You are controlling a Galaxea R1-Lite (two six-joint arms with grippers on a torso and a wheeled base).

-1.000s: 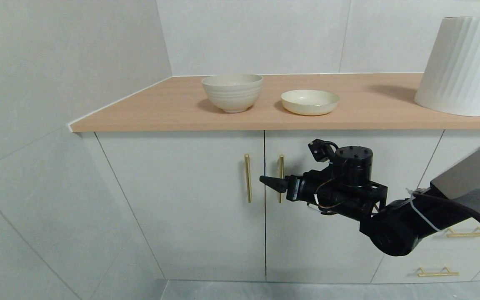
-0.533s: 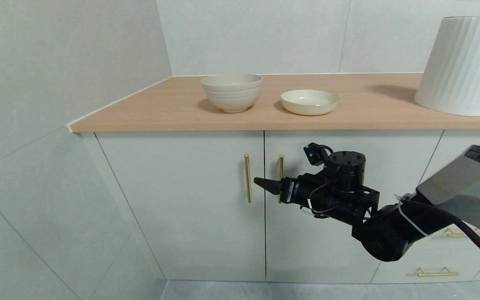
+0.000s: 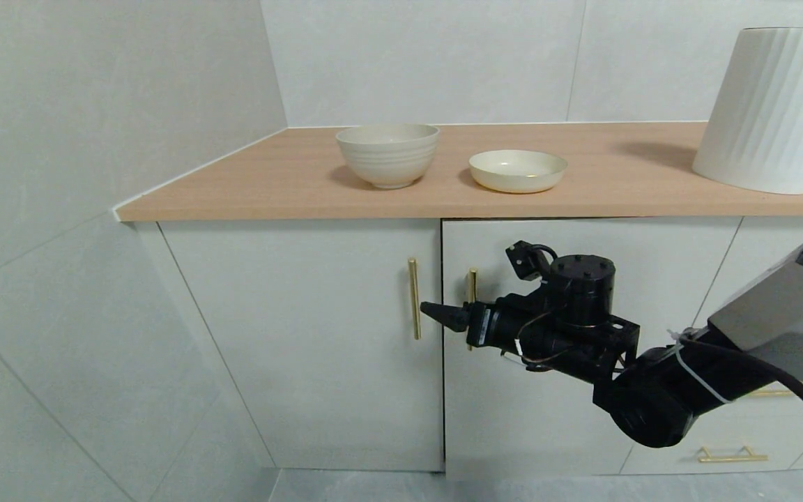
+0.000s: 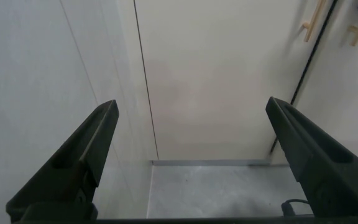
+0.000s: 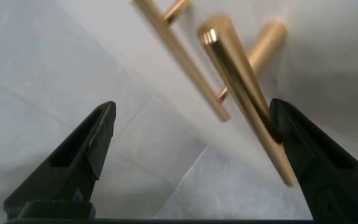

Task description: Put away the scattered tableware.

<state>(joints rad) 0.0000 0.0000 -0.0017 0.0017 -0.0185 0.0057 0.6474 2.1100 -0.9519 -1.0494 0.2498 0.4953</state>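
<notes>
Along the wall, a wooden tabletop (image 3: 290, 188) over pale cabinet doors, the right door (image 3: 513, 418) slightly ajar. At the tabletop's far right, a tall white ribbed container (image 3: 771, 104). Left of centre, a deep cream bowl (image 3: 388, 155), upright; near it on the right, apart, a shallow dish (image 3: 518, 171). Below the tabletop edge, the right gripper (image 3: 452, 317) at the right door's gold handle (image 5: 241, 93), fingers (image 5: 303, 155) spread wide, the bar against one of them. Left gripper (image 4: 191, 112) facing the left door (image 4: 216, 81) and floor (image 4: 210, 193), fingers spread, holding nothing.
</notes>
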